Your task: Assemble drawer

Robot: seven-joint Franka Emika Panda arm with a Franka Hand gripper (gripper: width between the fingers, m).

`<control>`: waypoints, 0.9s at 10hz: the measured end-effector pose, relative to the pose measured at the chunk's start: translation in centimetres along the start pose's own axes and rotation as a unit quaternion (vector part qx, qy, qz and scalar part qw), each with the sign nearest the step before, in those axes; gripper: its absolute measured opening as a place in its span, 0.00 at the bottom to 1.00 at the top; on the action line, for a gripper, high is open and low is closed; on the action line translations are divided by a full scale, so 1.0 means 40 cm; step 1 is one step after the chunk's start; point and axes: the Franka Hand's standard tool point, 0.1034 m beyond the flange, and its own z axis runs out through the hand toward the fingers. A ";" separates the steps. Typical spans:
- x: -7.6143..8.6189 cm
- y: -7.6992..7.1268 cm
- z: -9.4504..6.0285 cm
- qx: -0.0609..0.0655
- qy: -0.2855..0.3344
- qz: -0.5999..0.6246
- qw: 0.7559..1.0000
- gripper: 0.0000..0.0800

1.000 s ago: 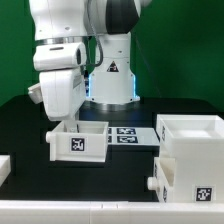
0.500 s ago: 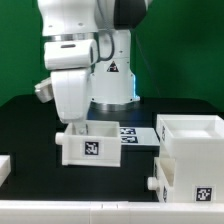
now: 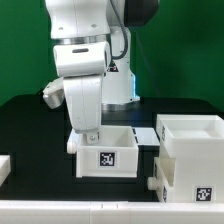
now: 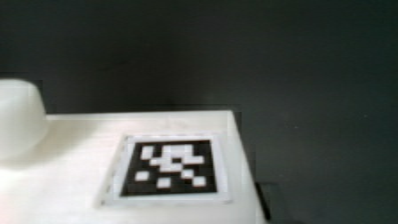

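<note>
In the exterior view my gripper (image 3: 88, 134) reaches down onto the back left wall of a small white open-top drawer tray (image 3: 106, 153) with a tag on its front, and is shut on that wall. The tray is just left of the large white drawer housing (image 3: 190, 156), with a narrow gap between them. The housing has a tag low on its front and a small knob (image 3: 152, 184) at its lower left. The wrist view shows a white tagged surface (image 4: 173, 166) and a rounded white part (image 4: 18, 115); my fingers are out of that view.
The marker board (image 3: 143, 135) lies on the black table behind the tray, mostly hidden by it. Another white part (image 3: 4, 166) sits at the exterior view's left edge. The robot's base stands at the back.
My gripper and the tray have moved together toward the exterior view's right and nearer the camera, closing most of the gap to the housing. The tray now covers more of the marker board.
</note>
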 end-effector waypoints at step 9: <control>0.094 0.016 0.010 0.001 0.006 -0.020 1.000 0.05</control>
